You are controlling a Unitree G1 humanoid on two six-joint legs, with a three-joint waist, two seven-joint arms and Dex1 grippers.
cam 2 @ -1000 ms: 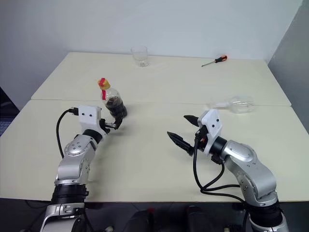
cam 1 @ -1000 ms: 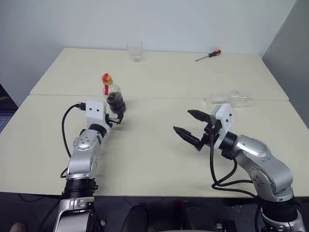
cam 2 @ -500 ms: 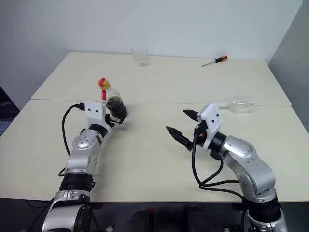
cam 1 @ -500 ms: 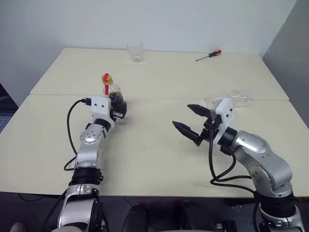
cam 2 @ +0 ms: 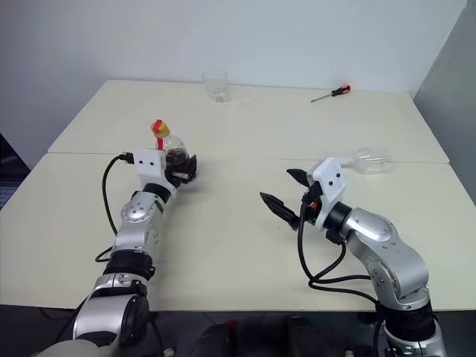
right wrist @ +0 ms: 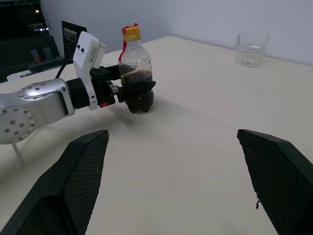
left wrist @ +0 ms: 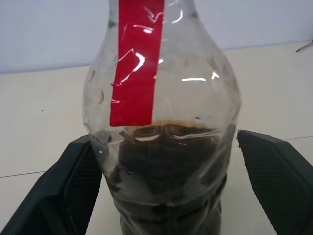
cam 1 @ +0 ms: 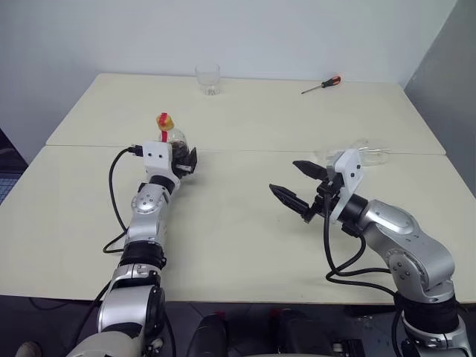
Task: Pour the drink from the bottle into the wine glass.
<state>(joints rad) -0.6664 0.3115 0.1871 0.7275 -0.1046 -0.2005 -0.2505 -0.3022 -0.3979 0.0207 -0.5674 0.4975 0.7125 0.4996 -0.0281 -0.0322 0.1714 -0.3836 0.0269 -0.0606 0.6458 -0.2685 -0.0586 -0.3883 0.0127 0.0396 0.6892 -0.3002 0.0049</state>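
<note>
The bottle point(cam 1: 175, 145) stood left of the table's point(cam 1: 238, 245) middle, between the wide-open fingers of the left gripper point(cam 1: 186, 159). The wine glass point(cam 1: 362, 153) lay near the right edge behind the open, empty right gripper point(cam 1: 297, 187). A tumbler point(cam 1: 207, 79) and a screwdriver point(cam 1: 321, 85) sat along the far edge.

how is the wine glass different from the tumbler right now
The wine glass lies on its side at the right of the table; the tumbler stands upright at the far edge. The wine glass has a stem; the tumbler is short and stemless. The wine glass lies just beyond the right claw; the tumbler stands far from both arms. Both are clear.
</note>
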